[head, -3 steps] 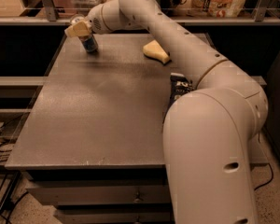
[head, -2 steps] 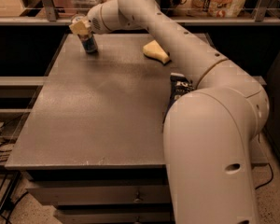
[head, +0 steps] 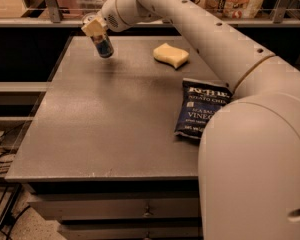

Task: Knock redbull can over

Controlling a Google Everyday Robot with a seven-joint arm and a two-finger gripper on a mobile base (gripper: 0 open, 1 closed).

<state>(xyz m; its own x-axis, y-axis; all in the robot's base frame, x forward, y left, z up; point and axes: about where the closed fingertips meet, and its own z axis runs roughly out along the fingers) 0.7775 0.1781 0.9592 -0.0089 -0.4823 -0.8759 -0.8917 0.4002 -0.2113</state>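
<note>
The gripper (head: pixel 94 28) is at the far left corner of the worktop (head: pixel 105 129), at the end of the pale arm (head: pixel 205 31) that reaches in from the right foreground and crosses above the grey surface. Its beige tip lies against the upper end of the redbull can (head: pixel 105 45) and hides the can's top from this side. Tip and can overlap there, and the gripper is pinching the can.

The redbull can is tilted rather than upright. Its upper end leans left and toward the back under the gripper, and its blue lower end points down and to the right. That lower end is at the worktop or just above it, and whether it touches cannot be made out. A dark shadow lies on the surface beneath it.

2 other things lie on the worktop. A yellow sponge (head: pixel 171 55) with a wavy outline rests flat to the right of the can, apart from it and near the far edge. A blue chip bag (head: pixel 200 109) with white lettering lies flat near the right edge, well apart from the can, its lower right part hidden behind the robot's rounded body (head: pixel 255 169). Below the front edge of the worktop, 2 drawer fronts show.
</note>
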